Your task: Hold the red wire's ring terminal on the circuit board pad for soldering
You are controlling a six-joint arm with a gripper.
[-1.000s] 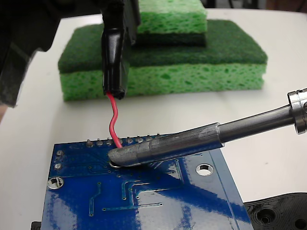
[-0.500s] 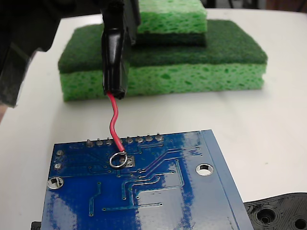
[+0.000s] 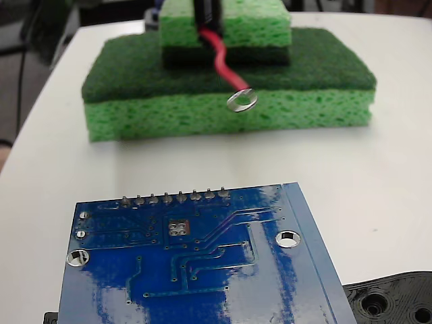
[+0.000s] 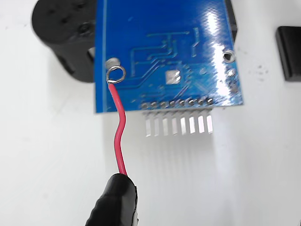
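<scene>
In the fixed view the board is cut off at the bottom edge, the pad bare near its row of pins, and a black piece shows only a corner at 5 o'clock. The wire hangs at 12 o'clock before the sponges, its ring blurred, in mid-air and well apart from the pad. The gripper is hidden; I cannot tell how the jaws stand, and in the wrist view only the black sleeve shows, with the ring at about 9 o'clock from the pad.

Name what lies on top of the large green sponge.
A smaller green sponge lies on the large sponge. The red wire hides part of its front; its top is cropped.
</scene>
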